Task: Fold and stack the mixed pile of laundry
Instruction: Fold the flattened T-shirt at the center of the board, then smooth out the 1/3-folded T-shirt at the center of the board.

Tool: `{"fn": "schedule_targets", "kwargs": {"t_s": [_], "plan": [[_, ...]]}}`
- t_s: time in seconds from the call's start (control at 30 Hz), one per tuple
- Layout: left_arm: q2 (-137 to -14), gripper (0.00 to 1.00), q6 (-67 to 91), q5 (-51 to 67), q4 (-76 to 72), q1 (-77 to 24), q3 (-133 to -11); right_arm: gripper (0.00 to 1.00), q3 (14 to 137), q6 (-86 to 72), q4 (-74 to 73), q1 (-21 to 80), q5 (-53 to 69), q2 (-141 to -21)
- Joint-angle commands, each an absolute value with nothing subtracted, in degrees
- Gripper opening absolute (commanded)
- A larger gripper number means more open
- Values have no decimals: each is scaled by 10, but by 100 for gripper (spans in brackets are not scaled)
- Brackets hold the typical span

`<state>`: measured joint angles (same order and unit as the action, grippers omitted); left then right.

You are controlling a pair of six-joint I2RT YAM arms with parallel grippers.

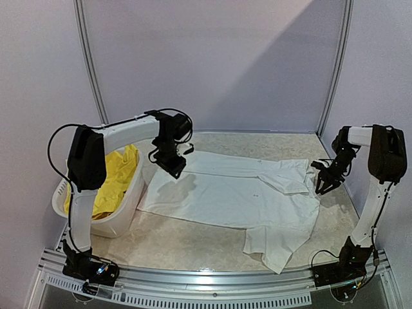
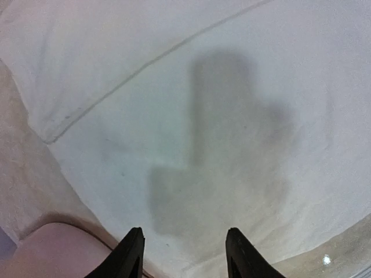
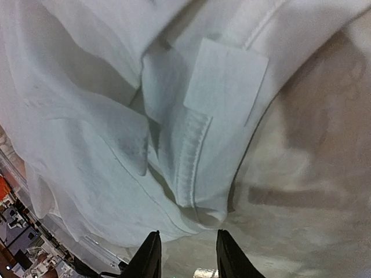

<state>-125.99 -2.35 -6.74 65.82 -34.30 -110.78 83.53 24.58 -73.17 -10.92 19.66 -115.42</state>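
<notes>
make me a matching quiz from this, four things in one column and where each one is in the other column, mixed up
1 white T-shirt
2 yellow cloth
3 left gripper
4 right gripper

a in the basket
b open, by the T-shirt's collar
c spread out on the table
d open, above the T-shirt's end nearest the basket

Pairs: 1-c, 2-a, 3-d, 4-b

One white T-shirt (image 1: 225,193), one yellow garment (image 1: 116,170), one white basket (image 1: 125,215), two robot arms (image 1: 87,161) (image 1: 385,154)
</notes>
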Motion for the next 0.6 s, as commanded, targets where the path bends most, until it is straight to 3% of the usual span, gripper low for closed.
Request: {"fn": "schedule_targets", "kwargs": {"t_s": [0.0, 0.27, 0.4, 0.5, 0.57], "plan": [[-1275, 47, -10, -38, 666, -371, -1068, 32, 793, 280, -691, -109, 168, -1117], [-1274, 40, -3, -24, 647, -382, -1020, 28, 739, 262, -639, -109, 147, -1125], [-1270, 37, 13, -16, 646, -389, -1004, 18, 733, 245, -629, -109, 139, -1139], [-1266, 36, 17, -13, 641, -396, -993, 3, 733, 238, -623, -109, 136, -1144], [-1260, 36, 22, -6, 633, -402, -980, 0, 733, 234, -620, -113, 125, -1143]]}}
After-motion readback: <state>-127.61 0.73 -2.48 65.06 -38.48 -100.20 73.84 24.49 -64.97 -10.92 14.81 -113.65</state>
